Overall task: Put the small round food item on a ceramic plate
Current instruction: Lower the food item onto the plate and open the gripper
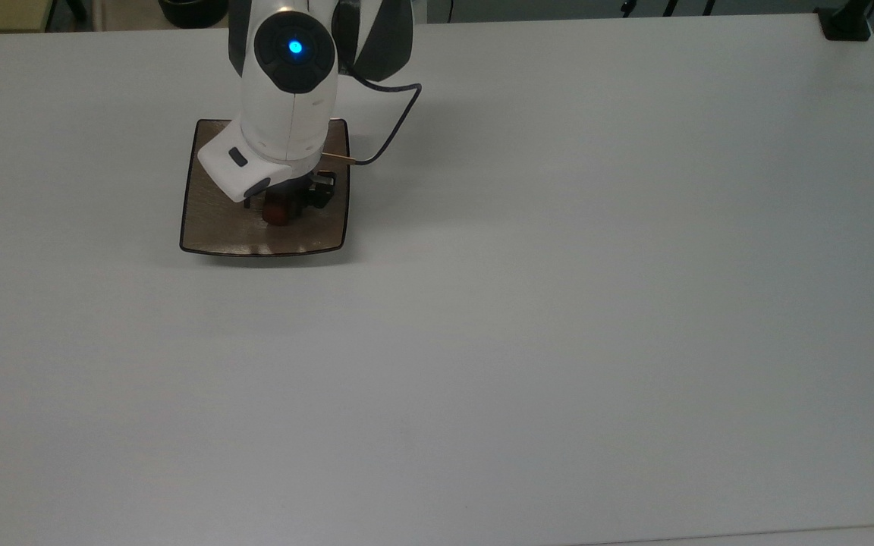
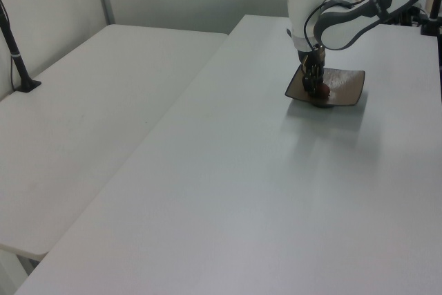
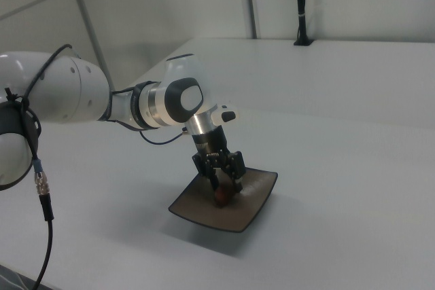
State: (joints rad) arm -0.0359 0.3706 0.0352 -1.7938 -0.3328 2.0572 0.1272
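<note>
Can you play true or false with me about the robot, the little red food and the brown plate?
1. The small round food item is over the ceramic plate. True.
2. The plate is round. False: it is square, with upturned corners.
3. The gripper is right at the food item, above the plate. True.
4. The table is black. False: it is white.
5. The food item is bigger than the plate. False: it is far smaller.
</note>
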